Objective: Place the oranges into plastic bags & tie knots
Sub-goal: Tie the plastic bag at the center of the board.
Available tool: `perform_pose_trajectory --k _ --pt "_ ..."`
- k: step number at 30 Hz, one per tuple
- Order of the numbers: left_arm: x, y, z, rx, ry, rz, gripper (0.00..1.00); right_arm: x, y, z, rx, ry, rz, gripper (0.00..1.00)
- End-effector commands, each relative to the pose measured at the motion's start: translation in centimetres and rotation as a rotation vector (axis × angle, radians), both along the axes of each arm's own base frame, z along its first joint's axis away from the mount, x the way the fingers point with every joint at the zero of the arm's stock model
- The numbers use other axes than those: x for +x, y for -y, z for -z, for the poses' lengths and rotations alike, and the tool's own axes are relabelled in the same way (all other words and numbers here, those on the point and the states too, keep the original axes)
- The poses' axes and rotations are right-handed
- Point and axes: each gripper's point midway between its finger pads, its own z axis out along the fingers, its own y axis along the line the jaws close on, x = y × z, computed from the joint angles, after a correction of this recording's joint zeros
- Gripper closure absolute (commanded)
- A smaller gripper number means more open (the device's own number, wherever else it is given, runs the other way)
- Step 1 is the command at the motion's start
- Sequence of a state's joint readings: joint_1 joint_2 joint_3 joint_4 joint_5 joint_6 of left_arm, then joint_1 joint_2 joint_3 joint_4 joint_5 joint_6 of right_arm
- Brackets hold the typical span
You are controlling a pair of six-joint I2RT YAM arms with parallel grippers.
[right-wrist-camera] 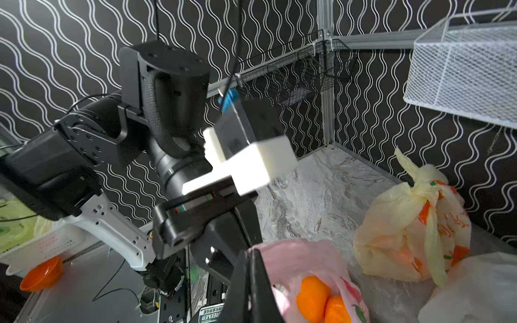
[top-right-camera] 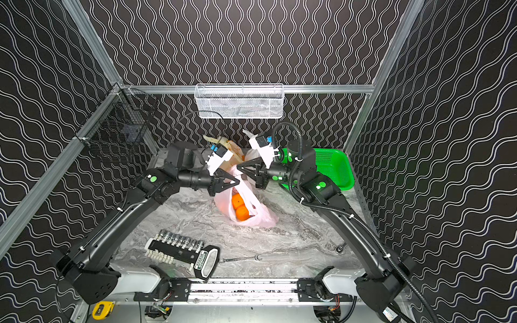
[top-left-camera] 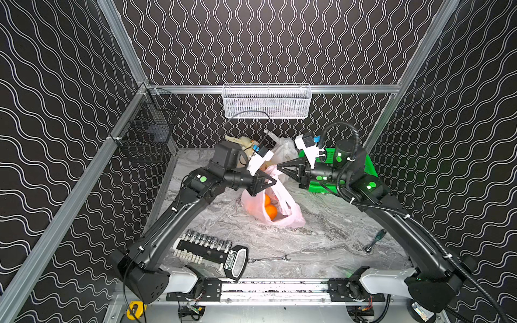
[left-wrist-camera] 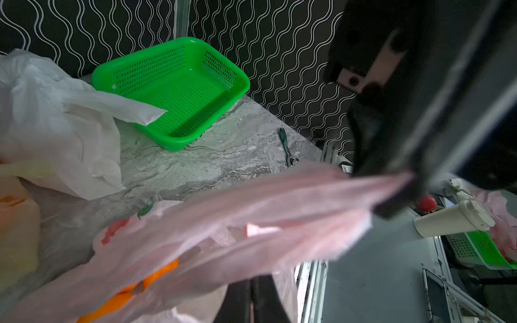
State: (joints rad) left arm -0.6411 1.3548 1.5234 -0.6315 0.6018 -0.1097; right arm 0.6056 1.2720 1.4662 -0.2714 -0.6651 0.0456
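Note:
A pink plastic bag (top-left-camera: 291, 216) (top-right-camera: 265, 219) lies mid-table with its mouth held up, and two oranges (top-left-camera: 270, 210) (top-right-camera: 240, 208) show inside it. My left gripper (top-left-camera: 272, 183) (left-wrist-camera: 251, 302) is shut on one of the bag's handles. My right gripper (top-left-camera: 279, 167) (right-wrist-camera: 249, 282) is shut on the other handle, and the film (left-wrist-camera: 279, 212) stretches between them. The two grippers' tips nearly meet above the bag. Behind it stands a yellowish bag (right-wrist-camera: 402, 232) with a knot (right-wrist-camera: 419, 190) at its top. A white bag (right-wrist-camera: 475, 288) (top-left-camera: 285, 149) sits beside it.
A green perforated basket (top-left-camera: 369, 167) (left-wrist-camera: 173, 89) stands at the back right. Near the front lie a socket set (top-left-camera: 207, 249), a wrench (top-left-camera: 268, 258) and a ratchet (top-left-camera: 375, 242). A white mesh basket (top-left-camera: 265, 100) hangs on the back wall and a black wire basket (top-left-camera: 148, 131) on the left.

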Motion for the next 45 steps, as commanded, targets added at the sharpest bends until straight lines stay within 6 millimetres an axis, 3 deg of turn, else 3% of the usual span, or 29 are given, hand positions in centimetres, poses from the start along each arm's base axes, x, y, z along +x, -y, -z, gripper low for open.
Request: perform_pose_trajectory --k 1,4,7,14,20,23,28,32,36,39,45 --pt "-0.4 1.7 -0.9 -0.002 0.033 -0.039 1.0 -1.7 0.9 0.1 -0.053 0.034 -0.056 1.0" --pt "-1.4 3.0 -0.8 0.0 0.046 -0.029 1.0 -1.9 1.6 0.5 -0.083 0.037 -0.072 1.0" --pt "-1.0 2.3 -0.2 -0.005 0.058 -0.086 1.0 -0.5 2.6 1.2 -0.093 0.03 0.028 1.0" --pt "1.0 1.3 2.6 0.083 0.069 -0.175 1.0 3.6 4.4 3.4 -0.128 -0.072 0.294 1.0" --pt "3.6 -0.3 2.3 0.01 0.045 -0.203 1.0 6.8 7.7 5.0 -0.115 -0.163 0.586 1.0" --pt "3.9 -0.3 2.2 -0.004 0.045 -0.184 1.0 7.3 8.0 5.3 -0.121 -0.185 0.62 1.0" --pt "6.1 -1.7 3.1 -0.014 0.019 -0.242 1.0 7.3 6.5 5.8 -0.179 -0.197 0.565 1.0" --pt "7.8 -2.7 3.8 -0.045 -0.022 -0.266 1.0 4.6 4.1 5.3 -0.183 -0.144 0.469 1.0" --pt "8.3 -2.7 4.3 -0.042 -0.037 -0.252 1.0 1.4 0.7 6.0 -0.117 -0.145 0.364 1.0" --pt "8.4 -2.9 4.7 -0.041 -0.043 -0.247 1.0 -0.4 -1.9 8.3 -0.07 -0.164 0.252 1.0" --pt "8.0 -3.2 4.9 -0.047 -0.056 -0.233 1.0 0.2 -2.6 13.4 -0.119 -0.168 0.256 1.0"
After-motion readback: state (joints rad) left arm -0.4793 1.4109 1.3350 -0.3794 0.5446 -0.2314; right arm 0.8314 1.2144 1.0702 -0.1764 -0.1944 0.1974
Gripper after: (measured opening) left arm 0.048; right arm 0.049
